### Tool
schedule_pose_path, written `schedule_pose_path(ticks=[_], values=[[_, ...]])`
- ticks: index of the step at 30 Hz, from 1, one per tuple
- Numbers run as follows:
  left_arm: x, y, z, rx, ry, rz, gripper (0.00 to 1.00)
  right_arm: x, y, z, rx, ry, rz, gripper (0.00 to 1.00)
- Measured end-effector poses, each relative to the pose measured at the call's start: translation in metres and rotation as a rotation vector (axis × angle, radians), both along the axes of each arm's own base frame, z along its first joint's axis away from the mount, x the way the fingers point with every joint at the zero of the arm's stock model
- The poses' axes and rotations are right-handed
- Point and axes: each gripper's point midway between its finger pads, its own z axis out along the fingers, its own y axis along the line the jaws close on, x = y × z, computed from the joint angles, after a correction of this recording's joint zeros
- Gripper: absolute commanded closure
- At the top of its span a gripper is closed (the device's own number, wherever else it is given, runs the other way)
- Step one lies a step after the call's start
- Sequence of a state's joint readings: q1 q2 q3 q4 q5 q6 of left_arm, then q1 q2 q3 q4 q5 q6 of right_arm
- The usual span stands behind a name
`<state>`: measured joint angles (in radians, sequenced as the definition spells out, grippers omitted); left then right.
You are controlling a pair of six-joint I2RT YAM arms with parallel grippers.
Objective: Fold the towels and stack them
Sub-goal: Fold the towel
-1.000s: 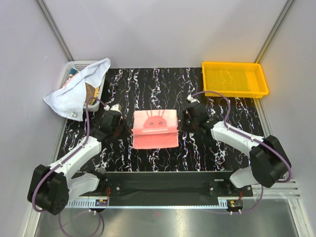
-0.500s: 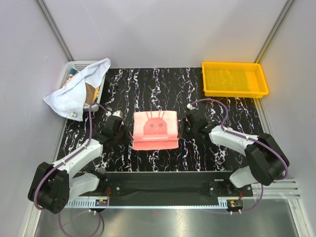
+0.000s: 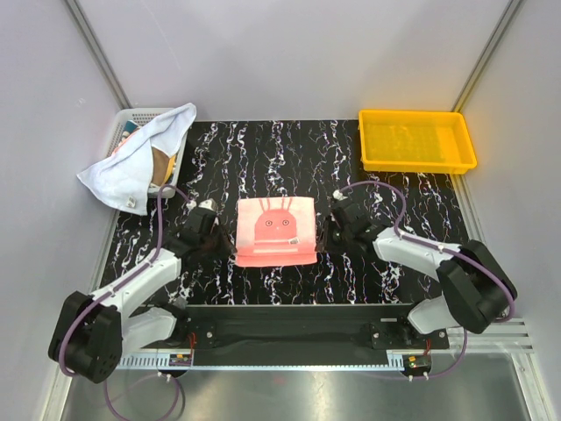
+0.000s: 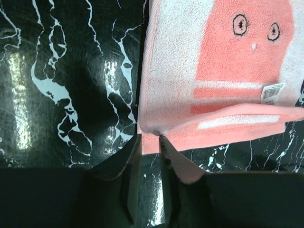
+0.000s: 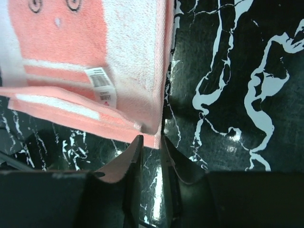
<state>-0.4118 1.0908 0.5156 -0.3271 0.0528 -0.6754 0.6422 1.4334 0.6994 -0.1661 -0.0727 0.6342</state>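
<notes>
While left gripper (image 4: 149, 138) and right gripper (image 5: 151, 137) flank the pink towel (image 3: 276, 230), narrowly parted, a white towel (image 3: 131, 162) drapes the basket (image 3: 145, 111).

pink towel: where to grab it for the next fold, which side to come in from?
Best bet: pinch the pink towel at its two near corners, left claw from the left side, right claw from the right. The top layer's near edge is still raised there, the lower layer showing beneath; the rest lies flat on the table.
</notes>
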Motion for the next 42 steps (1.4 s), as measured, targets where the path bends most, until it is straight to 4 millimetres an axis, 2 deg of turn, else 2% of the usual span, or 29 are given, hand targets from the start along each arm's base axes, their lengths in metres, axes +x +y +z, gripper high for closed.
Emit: schedule_pose_path(ticks=[5,8,10,14,19,24,27,31,34,38,42], values=[[-0.002,0.002,0.016,0.003,-0.021,-0.007,0.7,-0.001,-0.004,0.021,0.013,-0.038,-0.008,0.71],[0.012,-0.003,0.032,-0.001,-0.05,-0.01,0.7,0.007,-0.002,0.03,0.003,-0.058,-0.015,0.71],[0.029,-0.01,0.037,0.001,-0.056,-0.011,0.72,0.019,0.003,0.032,-0.008,-0.066,-0.015,0.73],[0.048,-0.02,0.024,0.01,-0.028,-0.017,0.73,0.034,0.013,0.02,-0.041,-0.051,-0.011,0.74],[0.041,-0.021,0.005,0.027,0.018,-0.031,0.7,0.031,0.01,0.011,-0.056,-0.031,-0.01,0.72],[0.047,-0.018,0.006,0.042,0.008,-0.013,0.67,0.035,0.003,0.009,-0.098,-0.042,-0.026,0.71],[0.07,-0.018,0.009,0.064,0.005,0.015,0.67,0.058,0.009,0.017,-0.132,-0.072,-0.034,0.71],[0.127,-0.015,0.02,0.098,-0.029,0.081,0.69,0.109,0.026,0.033,-0.142,-0.136,-0.052,0.71],[0.163,-0.008,0.015,0.12,-0.034,0.121,0.69,0.143,0.029,0.036,-0.16,-0.167,-0.072,0.71],[0.185,-0.002,-0.006,0.158,0.011,0.138,0.7,0.165,0.023,0.024,-0.203,-0.154,-0.086,0.71],[0.19,-0.003,-0.026,0.189,0.059,0.121,0.7,0.172,0.016,0.007,-0.246,-0.125,-0.085,0.71]])
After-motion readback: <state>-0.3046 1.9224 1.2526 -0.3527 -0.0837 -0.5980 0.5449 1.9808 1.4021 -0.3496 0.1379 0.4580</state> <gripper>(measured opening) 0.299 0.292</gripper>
